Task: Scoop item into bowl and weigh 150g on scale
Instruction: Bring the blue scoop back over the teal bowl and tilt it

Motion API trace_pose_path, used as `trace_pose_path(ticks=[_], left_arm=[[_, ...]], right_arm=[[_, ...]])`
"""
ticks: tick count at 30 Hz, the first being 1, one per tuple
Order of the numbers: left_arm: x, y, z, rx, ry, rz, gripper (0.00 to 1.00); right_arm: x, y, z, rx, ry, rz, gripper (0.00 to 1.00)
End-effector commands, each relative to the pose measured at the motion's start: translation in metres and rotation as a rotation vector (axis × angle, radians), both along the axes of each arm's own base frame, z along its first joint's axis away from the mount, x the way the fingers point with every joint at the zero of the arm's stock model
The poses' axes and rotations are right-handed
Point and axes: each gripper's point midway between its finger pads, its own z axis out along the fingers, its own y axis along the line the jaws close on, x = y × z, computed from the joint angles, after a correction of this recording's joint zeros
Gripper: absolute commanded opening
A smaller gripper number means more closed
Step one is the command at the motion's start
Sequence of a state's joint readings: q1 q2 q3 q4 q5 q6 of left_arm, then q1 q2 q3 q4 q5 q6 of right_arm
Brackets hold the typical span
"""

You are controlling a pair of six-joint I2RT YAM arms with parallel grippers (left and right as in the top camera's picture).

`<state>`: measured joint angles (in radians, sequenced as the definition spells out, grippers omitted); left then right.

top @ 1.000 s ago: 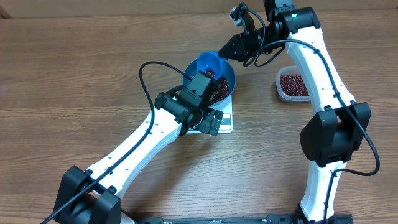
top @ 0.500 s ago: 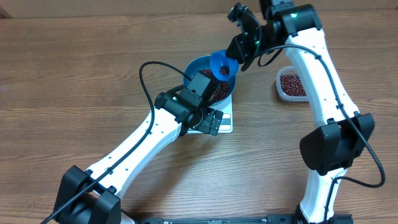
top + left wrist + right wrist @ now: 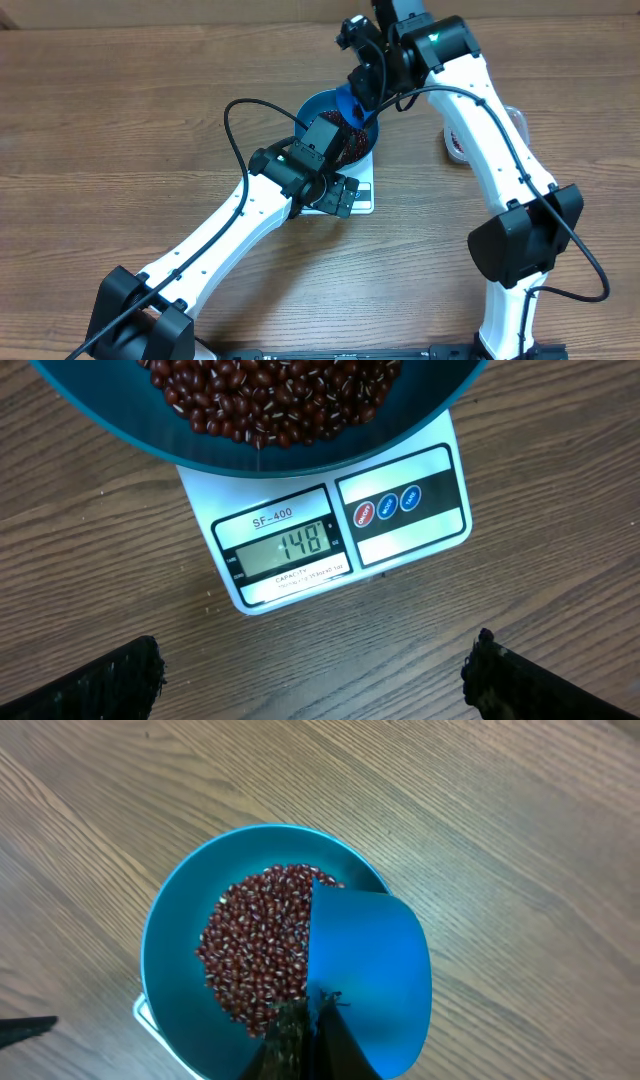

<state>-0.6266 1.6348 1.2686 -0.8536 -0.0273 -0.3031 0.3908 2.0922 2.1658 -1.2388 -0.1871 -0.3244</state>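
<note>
The big round bright blue bowl (image 3: 165, 945) sat on the small flat white scale (image 3: 330, 520), near the top middle of the overhead view. A heap of tiny dark red-brown beans (image 3: 260, 945) filled its middle. The right gripper (image 3: 310, 1025) was pinched tight on a small blue plastic scoop (image 3: 370, 975), held over the bowl's right side. The left gripper (image 3: 310, 680) stood wide, holding nothing, above the scale.

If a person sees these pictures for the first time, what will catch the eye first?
Probably the bright blue bowl full of red-brown beans, standing on the white scale at the table's middle. Next, the display, which reads 148, and the blue scoop that the right gripper holds above the bowl.
</note>
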Motion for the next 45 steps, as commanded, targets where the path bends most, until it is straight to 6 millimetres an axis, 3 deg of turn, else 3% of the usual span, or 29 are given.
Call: trace_pose_path(ticks=[1, 13, 28, 32, 36, 41, 45], left_arm=[[0.001, 0.001, 0.002, 0.010, -0.013, -0.018, 1.00], [0.001, 0.001, 0.002, 0.010, -0.013, -0.018, 1.00], [0.001, 0.001, 0.002, 0.010, -0.013, -0.018, 0.99], [0.001, 0.001, 0.002, 0.010, -0.013, -0.018, 1.00], [0.001, 0.001, 0.002, 0.010, -0.013, -0.018, 0.99], [0.001, 0.001, 0.002, 0.010, -0.013, -0.018, 1.00], [0.001, 0.001, 0.002, 0.010, -0.013, -0.018, 1.00]], right_arm=[[0.002, -0.003, 0.037, -0.036, -0.131, 0.041, 0.04], [-0.002, -0.005, 0.086, 0.014, -0.260, 0.038, 0.04], [0.000, -0.009, 0.085, -0.010, -0.264, 0.025, 0.04], [-0.013, 0.004, 0.083, 0.025, -0.238, 0.111, 0.04], [-0.005, -0.011, 0.080, -0.067, -0.265, 0.049, 0.04], [-0.013, -0.001, 0.078, -0.030, -0.236, 0.076, 0.04], [-0.008, -0.010, 0.076, -0.081, -0.251, 0.028, 0.04]])
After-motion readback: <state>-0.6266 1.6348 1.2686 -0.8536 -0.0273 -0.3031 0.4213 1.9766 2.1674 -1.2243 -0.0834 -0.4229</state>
